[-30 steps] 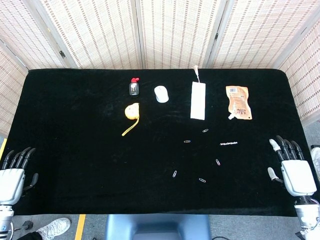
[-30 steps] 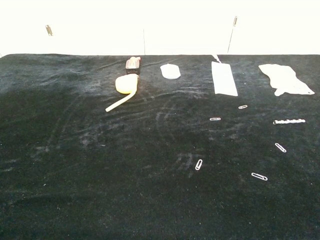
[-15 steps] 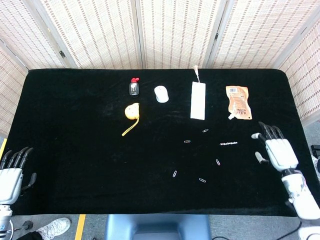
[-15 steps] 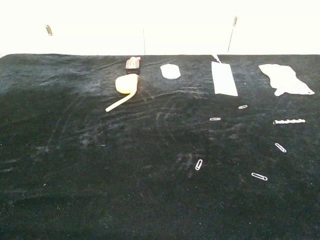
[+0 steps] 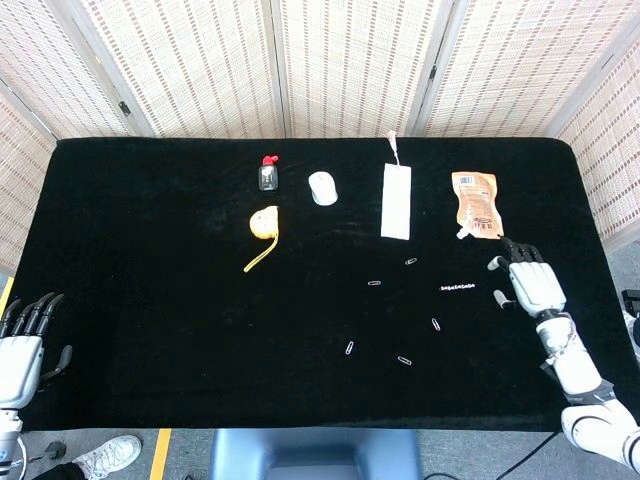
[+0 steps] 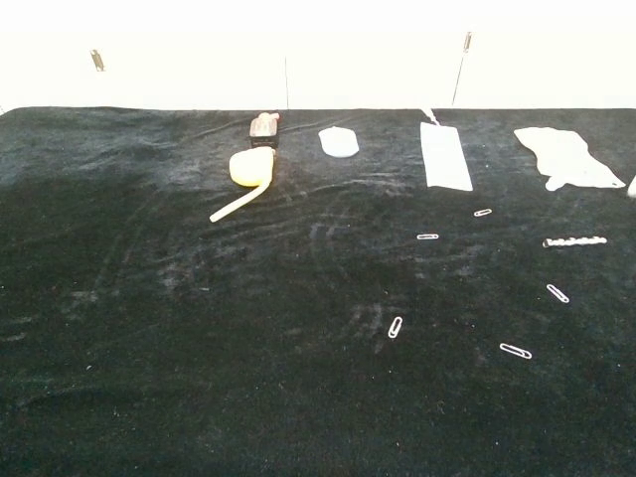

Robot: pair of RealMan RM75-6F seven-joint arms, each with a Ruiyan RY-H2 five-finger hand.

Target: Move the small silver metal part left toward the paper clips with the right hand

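The metal part (image 5: 459, 288) lies flat on the black table (image 5: 150, 250), right of centre, with its long axis running left to right across the table; in the chest view (image 6: 574, 241) it tilts very slightly, right end a touch farther from the robot. It is a thin, beaded-looking silver strip, and neither end can be told from the other.

The right hand (image 5: 527, 285) is over the table just to the right of the part, palm down, fingers spread and pointing away from the robot, holding nothing. Its thumb side faces the part, with a small gap between them. Whether the hand rests on the cloth or hovers above it cannot be told. The left hand (image 5: 22, 345) sits at the near left edge of the table, fingers apart, holding nothing.

The paper clips are scattered to the left of and nearer than the part: one (image 5: 411, 261) just beyond it, one (image 5: 374, 283) further left, one (image 5: 436, 324) near it, and two more (image 5: 349, 348) (image 5: 404, 360) nearer the robot.

An orange pouch (image 5: 476, 204) lies beyond the right hand, and a white strip (image 5: 397, 200) lies left of the pouch.
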